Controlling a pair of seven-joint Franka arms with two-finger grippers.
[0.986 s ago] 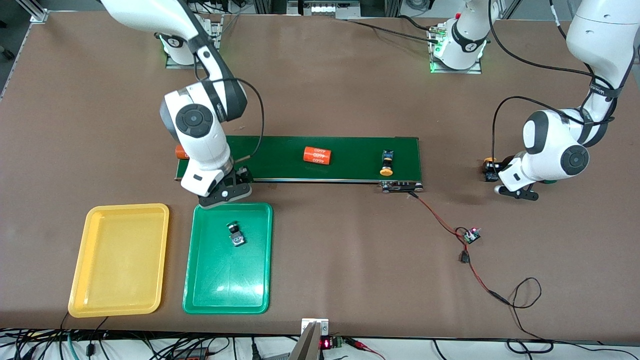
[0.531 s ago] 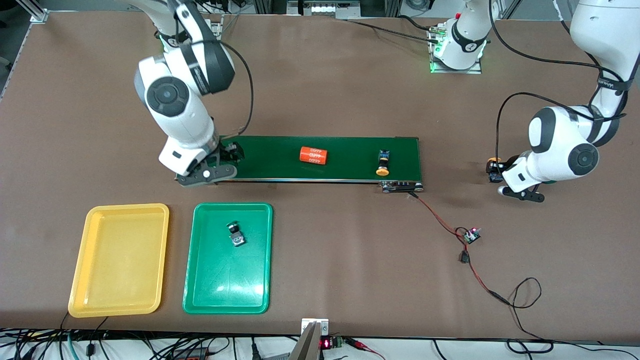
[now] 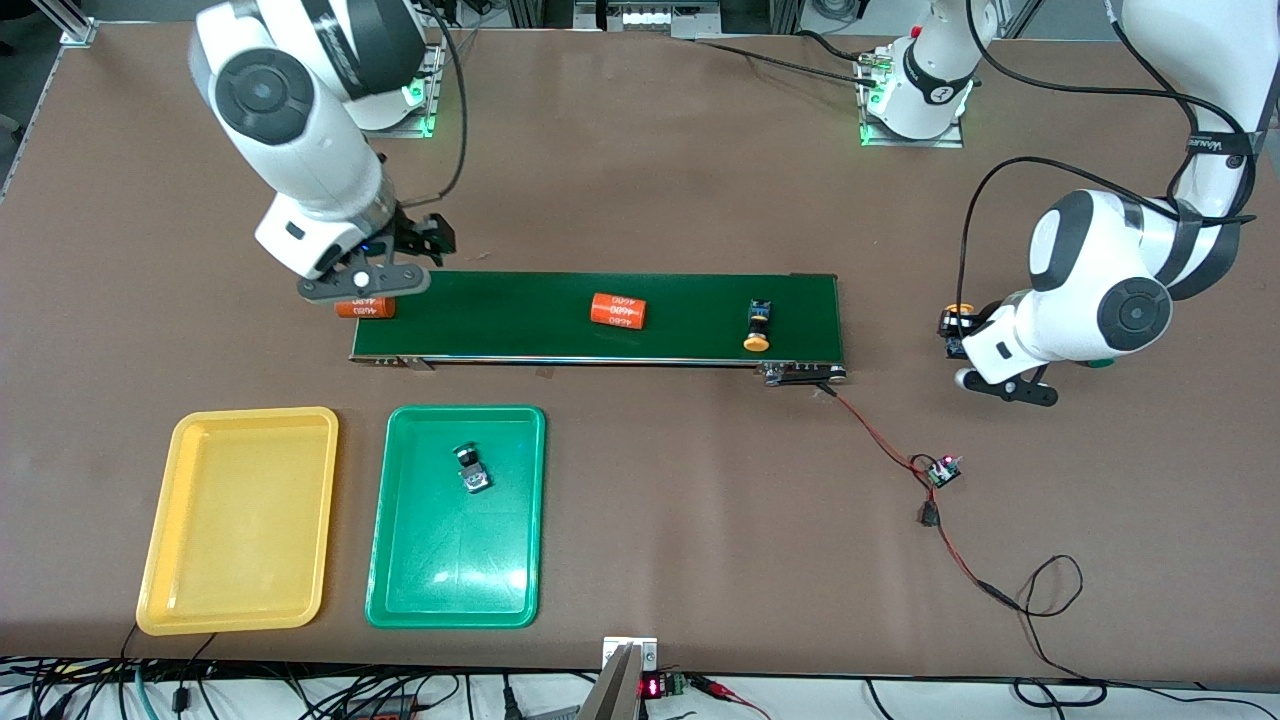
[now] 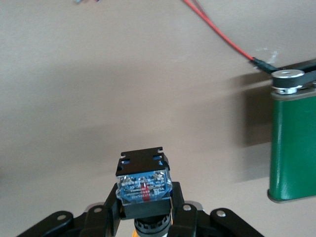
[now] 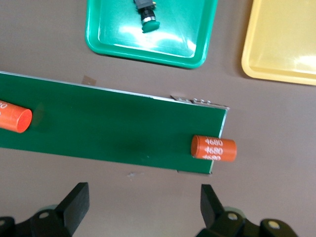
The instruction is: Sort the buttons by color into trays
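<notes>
My left gripper (image 4: 144, 210) is shut on a button (image 4: 143, 183) with a black-and-blue body, whose yellow cap (image 3: 960, 311) shows in the front view. It hangs low over the bare table, just off the conveyor belt's (image 3: 600, 315) end on the left arm's side. A second yellow button (image 3: 757, 326) lies on the belt near that end. A green button (image 3: 471, 468) lies in the green tray (image 3: 450, 570). The yellow tray (image 3: 240, 520) beside it holds nothing. My right gripper (image 5: 144, 202) stands open, holding nothing, over the belt's other end.
One orange "4680" cylinder (image 3: 617, 310) lies mid-belt. Another orange cylinder (image 3: 365, 308) sits at the belt's end under my right gripper. A red-and-black wire with a small circuit board (image 3: 941, 470) runs from the belt toward the table's front edge.
My right arm has risen from the green tray's edge and swung to the belt's end. The belt's cylinder and yellow button have drifted toward the right arm's end. My left gripper shifted slightly toward the belt.
</notes>
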